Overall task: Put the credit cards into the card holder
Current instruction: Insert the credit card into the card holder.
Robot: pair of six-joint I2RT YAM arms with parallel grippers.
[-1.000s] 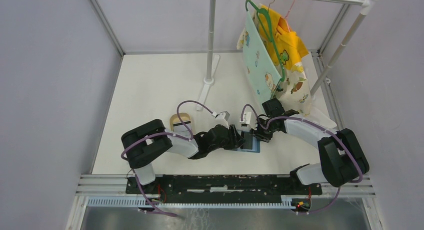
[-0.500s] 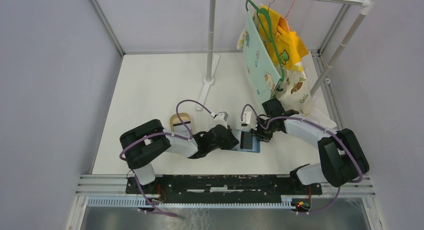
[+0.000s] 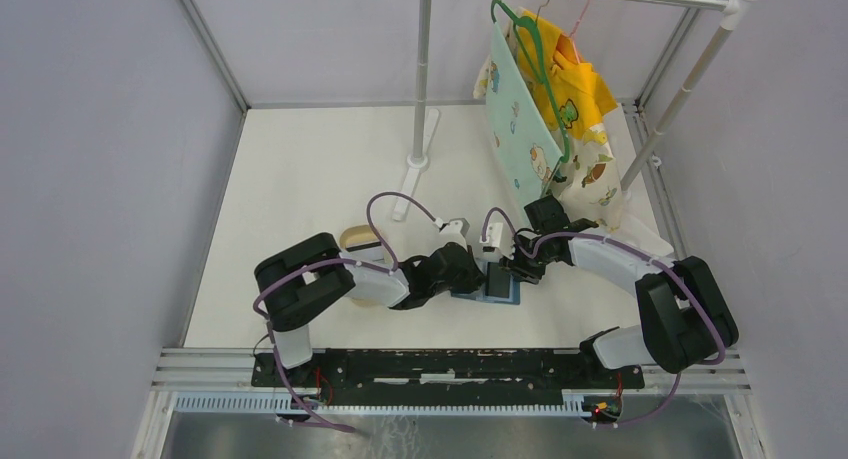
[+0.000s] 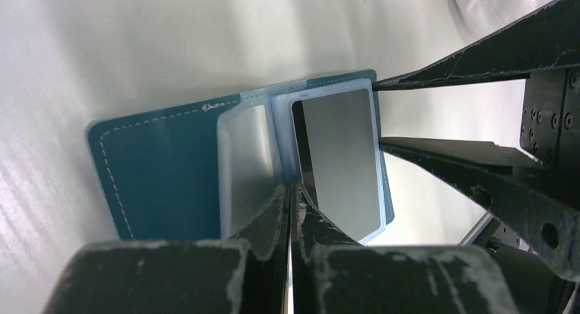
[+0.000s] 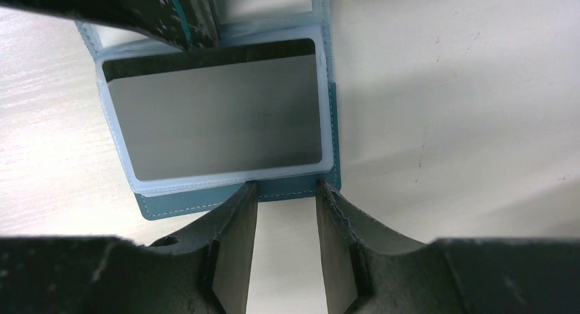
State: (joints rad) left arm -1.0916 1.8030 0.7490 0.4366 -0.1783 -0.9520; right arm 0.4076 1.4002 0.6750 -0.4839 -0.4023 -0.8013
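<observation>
Surface: a white matte table; the right wrist view shows faint specks and scuffs on it.
Room: pale lilac-grey walls close in three sides, and a ribbed metal rail runs along the near edge.
Rack: a metal clothes rack stands toward 12 o'clock, with printed mint and yellow garments on hangers at 1 o'clock.
Tray: a tan oval tray sits at 10 o'clock of the card holder, partly under the left arm.
Card holder: teal-blue and lying open flat, at 5 o'clock of the table's middle, between the two claws.
Credit card: grey, tucked in a clear sleeve on the holder's right half.
Left gripper: fingers pressed together at the fold between the sleeves. Whether anything thin is nipped there I cannot tell.
Right gripper: fingers spread, tips meeting the holder's right edge.
</observation>
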